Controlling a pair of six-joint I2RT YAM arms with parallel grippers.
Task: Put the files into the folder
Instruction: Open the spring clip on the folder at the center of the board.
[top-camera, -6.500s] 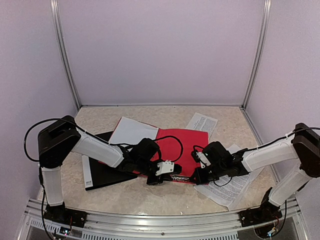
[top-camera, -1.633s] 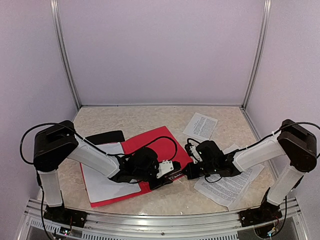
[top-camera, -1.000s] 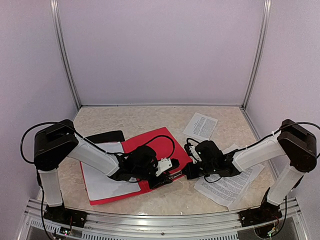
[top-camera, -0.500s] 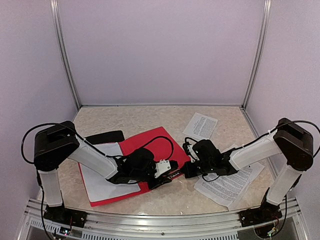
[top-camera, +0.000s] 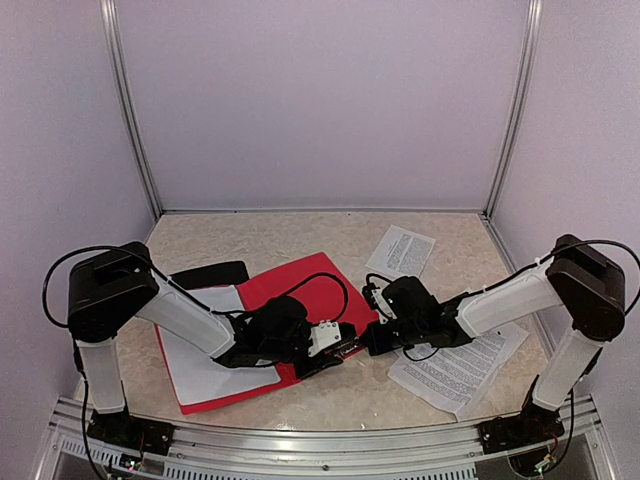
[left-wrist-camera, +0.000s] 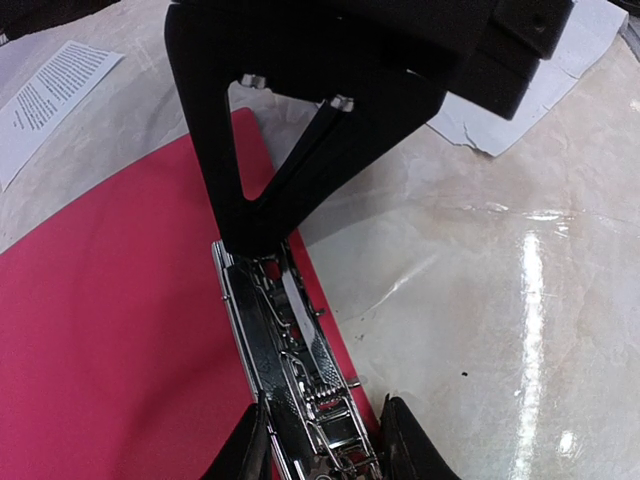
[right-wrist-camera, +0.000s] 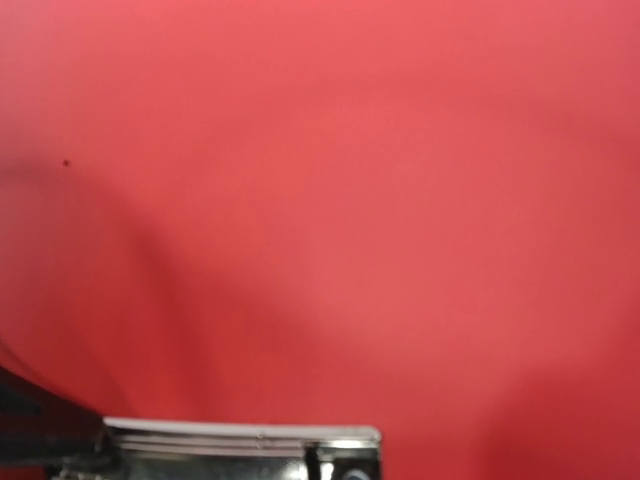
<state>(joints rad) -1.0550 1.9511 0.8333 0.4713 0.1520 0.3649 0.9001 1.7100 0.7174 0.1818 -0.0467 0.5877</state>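
Observation:
The red folder (top-camera: 300, 290) lies open on the table, with a white sheet (top-camera: 205, 365) on its left half. Its metal clip (left-wrist-camera: 290, 350) runs along the near right edge. My left gripper (left-wrist-camera: 322, 445) is shut on the clip's lower end, one finger on each side. My right gripper (left-wrist-camera: 250, 232) is shut, its black tip resting on the clip's far end. In the right wrist view, red folder (right-wrist-camera: 350, 200) fills the frame and the clip (right-wrist-camera: 240, 440) sits at the bottom edge. One printed file (top-camera: 404, 250) lies behind the folder. Another file (top-camera: 460, 368) is partly under the right arm.
A black flap (top-camera: 210, 272) shows at the folder's far left corner. The booth walls and metal posts (top-camera: 135, 130) close in the table on three sides. The arm bases sit on the front rail (top-camera: 320, 455).
Since the earliest frame the folder has swung left and toward the front, and the white sheet still lies on it. Over the last second the right gripper crept slightly left along the clip.

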